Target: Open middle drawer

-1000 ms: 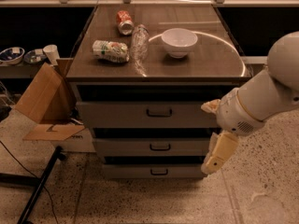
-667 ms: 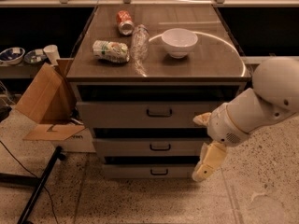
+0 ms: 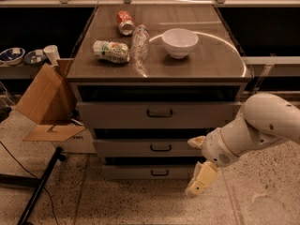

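The middle drawer (image 3: 123, 148) is the grey front between the tall top drawer (image 3: 112, 115) and the narrow bottom drawer (image 3: 129, 172). It stands shut, with a small black bracket handle (image 3: 161, 147) at its centre. My gripper (image 3: 197, 161) hangs in front of the right part of the cabinet, at the height of the middle and bottom drawers and right of the handle. Its cream fingers (image 3: 202, 179) stand apart, one above the other, with nothing between them. The white arm (image 3: 262, 125) comes in from the right.
On the cabinet top (image 3: 206, 64) lie a white bowl (image 3: 179, 42), a clear bottle (image 3: 139, 41), a red can (image 3: 125, 22) and a green-white can (image 3: 111, 51). A cardboard box (image 3: 44, 102) stands at the left. A black stand leg (image 3: 40, 186) crosses the floor.
My arm has swung left and down, bringing the gripper closer to the drawer fronts. The drawers have not moved.
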{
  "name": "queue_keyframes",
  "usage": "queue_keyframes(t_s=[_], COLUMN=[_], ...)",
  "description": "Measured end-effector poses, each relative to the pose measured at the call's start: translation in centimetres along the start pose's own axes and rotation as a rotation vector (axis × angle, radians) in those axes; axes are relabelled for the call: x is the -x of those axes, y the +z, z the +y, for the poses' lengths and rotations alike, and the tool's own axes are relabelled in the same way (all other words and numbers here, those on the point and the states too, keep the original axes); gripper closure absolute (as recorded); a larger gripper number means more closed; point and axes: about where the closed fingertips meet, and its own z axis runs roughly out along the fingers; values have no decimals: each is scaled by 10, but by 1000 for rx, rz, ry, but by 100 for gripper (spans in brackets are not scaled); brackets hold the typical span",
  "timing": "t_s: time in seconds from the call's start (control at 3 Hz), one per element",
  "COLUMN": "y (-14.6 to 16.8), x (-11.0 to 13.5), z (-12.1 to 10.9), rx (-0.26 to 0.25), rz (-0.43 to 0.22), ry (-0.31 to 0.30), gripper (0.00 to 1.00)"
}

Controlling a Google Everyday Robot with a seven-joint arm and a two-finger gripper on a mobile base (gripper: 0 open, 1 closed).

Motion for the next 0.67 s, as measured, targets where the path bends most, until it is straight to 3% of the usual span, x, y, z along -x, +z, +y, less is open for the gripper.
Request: queue_keyframes(t_s=[0.33, 0.67], y=[0, 18], x=[0, -10], z=[0, -5], rx=[0, 18], rz=[0, 26], ry=[0, 40], gripper=[0, 0])
